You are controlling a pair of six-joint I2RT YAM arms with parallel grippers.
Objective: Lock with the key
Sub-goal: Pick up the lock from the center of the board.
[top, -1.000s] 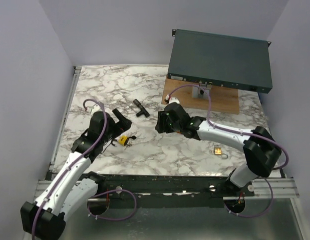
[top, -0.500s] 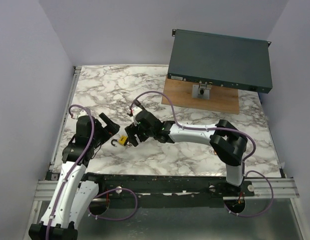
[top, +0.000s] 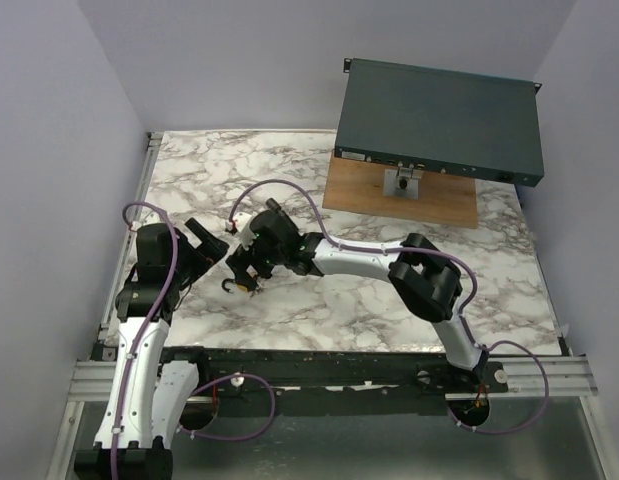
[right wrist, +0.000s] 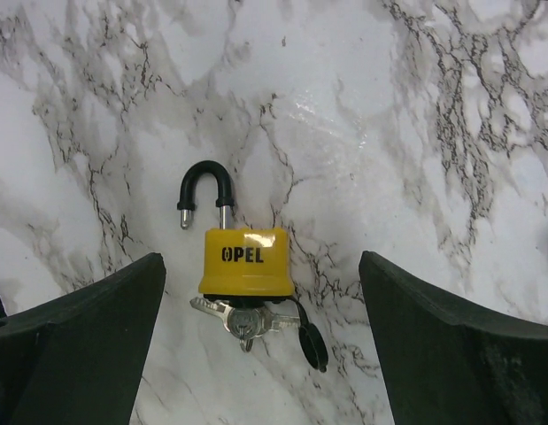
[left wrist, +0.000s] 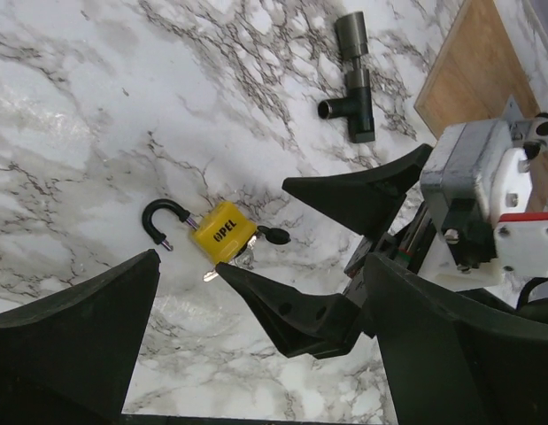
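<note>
left wrist: right hand [left wrist: 253, 227] astride yellow padlock [left wrist: 222, 234]; black t-piece [left wrist: 355, 78] beyond

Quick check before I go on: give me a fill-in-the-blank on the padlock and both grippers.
The yellow padlock lies on the white marble table, its black shackle ____.
Its body reads ____.
The right gripper hangs over it, jaws ____.
The left gripper holds ____.
Missing: open; OPEL; open; nothing.

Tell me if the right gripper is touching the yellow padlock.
Apart. The right wrist view shows bare marble between the yellow padlock and both fingers of the right gripper.
</note>
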